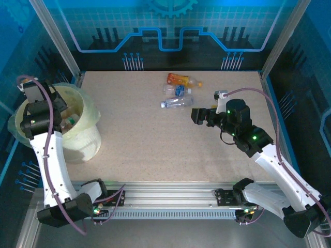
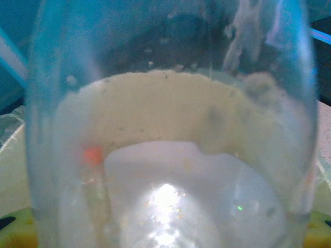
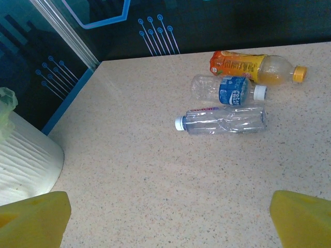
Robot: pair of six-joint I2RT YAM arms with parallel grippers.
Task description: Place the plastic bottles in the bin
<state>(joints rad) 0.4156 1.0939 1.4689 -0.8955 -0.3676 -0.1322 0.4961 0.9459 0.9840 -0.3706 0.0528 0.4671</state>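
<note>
Table [image 1: 155, 150]: Your speckled work surface, seen from above, lies bare across its middle.
Bin [image 1: 85, 137]: The pale cream bucket stands at 9 o'clock on the table, at the left edge, its thin bag draped over the rim. Its ribbed wall also shows at 8 o'clock in the right wrist view.
Left gripper [image 2: 165, 233]: Your left gripper hangs over the bin's mouth, clamped on a clear bottle [image 2: 165, 129]. The bottle stands right against the wrist lens, between the yellow pads [image 2: 13, 235] at the lower corners.
Right gripper [image 1: 197, 114]: Your right gripper hovers above the table at 3 o'clock, pointing toward 9, its fingers spread wide apart and touching nothing.
Orange-label bottle [image 3: 248, 67]: It lies on its side at 12 o'clock on the table, farthest back, its cap toward 3.
Crushed clear bottle [image 3: 222, 120]: It is the nearest of the three to your right gripper, flat on the table, its white cap toward 9.
Blue-label bottle [image 3: 227, 89]: It lies between the other two, just beside each, its white cap toward 3.
</note>
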